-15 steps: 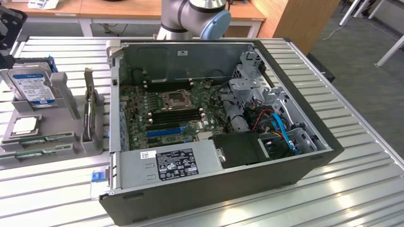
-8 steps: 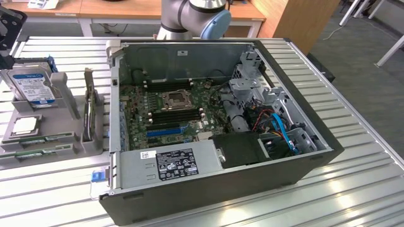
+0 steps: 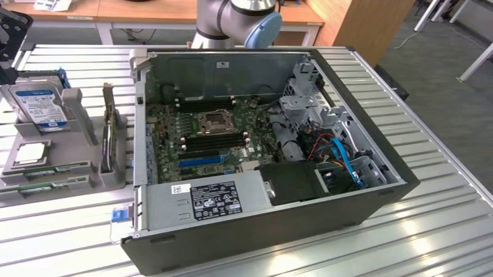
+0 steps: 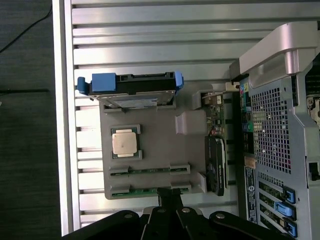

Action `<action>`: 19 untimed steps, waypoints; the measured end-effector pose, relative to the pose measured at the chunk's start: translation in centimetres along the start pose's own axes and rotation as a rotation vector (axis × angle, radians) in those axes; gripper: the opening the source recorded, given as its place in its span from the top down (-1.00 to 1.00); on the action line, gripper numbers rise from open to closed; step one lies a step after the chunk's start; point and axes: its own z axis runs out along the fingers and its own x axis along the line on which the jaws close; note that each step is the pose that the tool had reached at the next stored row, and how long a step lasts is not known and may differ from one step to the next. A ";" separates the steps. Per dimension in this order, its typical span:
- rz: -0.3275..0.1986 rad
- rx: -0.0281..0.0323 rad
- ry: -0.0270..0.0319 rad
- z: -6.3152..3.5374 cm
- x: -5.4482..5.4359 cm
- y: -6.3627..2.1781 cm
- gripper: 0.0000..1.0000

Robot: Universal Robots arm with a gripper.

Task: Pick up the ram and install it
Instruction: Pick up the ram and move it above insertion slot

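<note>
Gripper (image 4: 170, 194) fingers are pressed together, w/ nothing pinched btwn them that we can see. In the wrist view its tip hangs over one end of the ram (image 4: 142, 190), the outermost stick in the tray (image 4: 155, 125). We can't tell if the tip touches it. A second stick (image 4: 150, 170) lies flat in the next slot, parallel and just beside.

Room: the tray sits on the slatted table (image 3: 431, 231), just beside the PC case (image 3: 269, 242) on the ext. view's left. The table edge runs near the tray on the side away from the case. The case lies on its side, open face up, w/ walls standing round the mobo (image 3: 231, 144). Black ram slots (image 3: 216, 141) lie beside the socket (image 3: 216, 121), w/ open air overhead. Drive cage (image 3: 308, 107) and cables (image 3: 343, 156) crowd the ext. view's right of the case. The PSU (image 3: 208, 199) sits along the near wall.

Tray contents: an HDD (image 3: 40, 107) stands on edge in blue rails, a CPU chip (image 3: 31, 153) lies flat in its pocket, and an expansion card (image 3: 112, 135) stands on edge nearest the case.

Writing: the HDD carries a blue-and-white label. The PSU has a black label plus a small white barcode sticker. All the text is too small for us to read.
</note>
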 end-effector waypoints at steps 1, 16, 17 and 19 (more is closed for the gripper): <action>0.000 0.0000 0.0000 0.00 0.0 0.00 0.80; -0.097 -0.0022 0.0044 0.00 0.0 0.00 0.80; -0.108 -0.0024 0.0048 0.00 0.0 0.00 0.80; -0.132 -0.0030 0.0059 0.00 0.0 0.00 0.80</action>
